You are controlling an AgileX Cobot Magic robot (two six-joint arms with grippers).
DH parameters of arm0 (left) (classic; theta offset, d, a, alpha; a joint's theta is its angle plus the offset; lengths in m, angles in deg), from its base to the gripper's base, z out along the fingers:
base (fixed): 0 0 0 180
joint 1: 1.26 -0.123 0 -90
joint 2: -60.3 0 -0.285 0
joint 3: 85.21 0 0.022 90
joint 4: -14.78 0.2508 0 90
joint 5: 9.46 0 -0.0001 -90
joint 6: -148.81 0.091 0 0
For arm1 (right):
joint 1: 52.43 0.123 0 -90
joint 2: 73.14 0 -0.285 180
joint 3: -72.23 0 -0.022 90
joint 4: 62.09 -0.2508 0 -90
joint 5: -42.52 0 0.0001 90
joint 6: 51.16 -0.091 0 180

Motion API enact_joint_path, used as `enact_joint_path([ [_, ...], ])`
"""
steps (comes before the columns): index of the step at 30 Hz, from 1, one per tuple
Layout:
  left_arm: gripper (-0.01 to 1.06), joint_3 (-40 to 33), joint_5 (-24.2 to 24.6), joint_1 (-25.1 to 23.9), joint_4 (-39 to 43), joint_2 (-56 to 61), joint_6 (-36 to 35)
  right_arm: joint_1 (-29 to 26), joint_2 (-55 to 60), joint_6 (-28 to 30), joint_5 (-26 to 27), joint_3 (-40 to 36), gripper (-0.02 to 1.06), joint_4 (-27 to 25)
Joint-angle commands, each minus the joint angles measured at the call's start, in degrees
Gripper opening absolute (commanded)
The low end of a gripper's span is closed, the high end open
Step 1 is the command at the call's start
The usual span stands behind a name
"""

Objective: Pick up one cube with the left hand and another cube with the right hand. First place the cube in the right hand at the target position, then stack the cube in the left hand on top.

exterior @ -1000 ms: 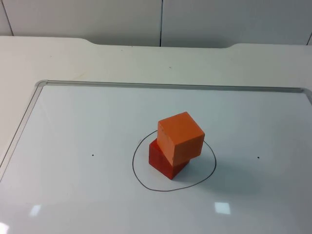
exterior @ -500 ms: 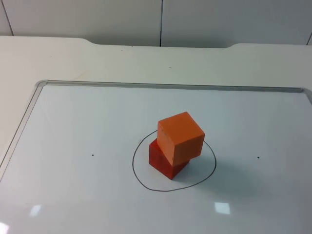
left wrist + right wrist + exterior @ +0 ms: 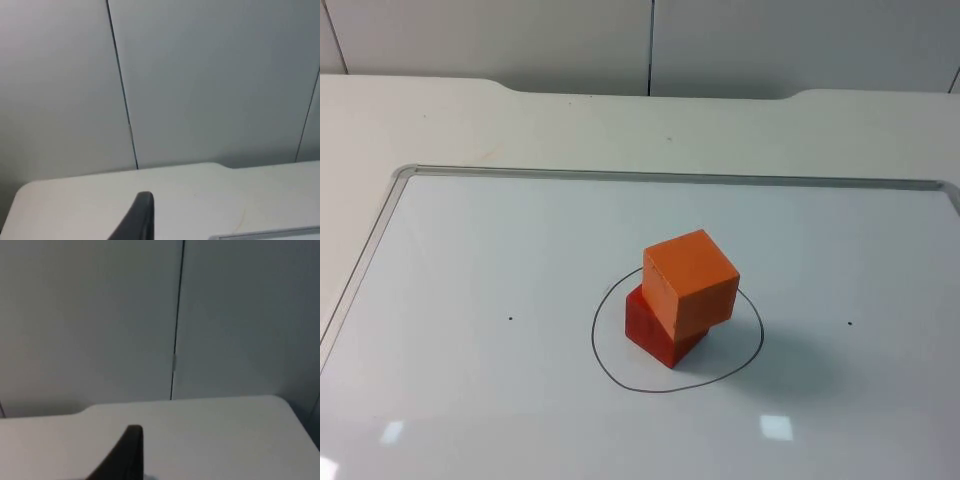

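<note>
Sitting inside the drawn circle (image 3: 750,350) on the whiteboard (image 3: 470,260): a red cube (image 3: 655,335), with an orange cube (image 3: 689,282) stacked on it, turned a little and overhanging toward the right. Both touching, top one level. Left gripper (image 3: 140,220) raised over the table (image 3: 75,200) edge, facing the grey wall (image 3: 210,80); one fingertip visible, spread impossible to tell. Right gripper (image 3: 127,455) likewise lifted toward the wall, one fingertip seen, spread impossible to tell. Both arms waiting.

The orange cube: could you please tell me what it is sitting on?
The orange cube rests on a red cube, turned askew to it, inside the drawn circle. The red cube's top face is covered.
</note>
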Motion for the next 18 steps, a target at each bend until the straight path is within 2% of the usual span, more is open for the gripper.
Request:
enact_joint_path([
  [1,0.93,-2.05,0.83,-0.17,0.75,4.21,-0.29,0.23,-3.85,-0.61,-1.38,-0.11,1.06,0.48],
  [7,0.93,-9.46,4.3,-0.17,0.28,20.52,-0.29,0.23,-16.73,-0.26,-8.35,-0.11,1.06,0.08],
  [13,0.93,-12.22,4.88,-0.17,0.79,30.11,-0.16,0.23,-24.14,2.96,-14.3,-0.11,1.06,-0.87],
  [15,0.93,-12.75,7.9,-0.17,0.38,32.43,-0.16,0.23,-26.22,2.81,-18.0,-0.11,1.06,-1.38],
  [18,0.93,-13.17,13.62,-0.17,0.38,33.45,-0.16,0.23,-28.08,2.81,-19.77,-0.11,1.06,-3.2],
])
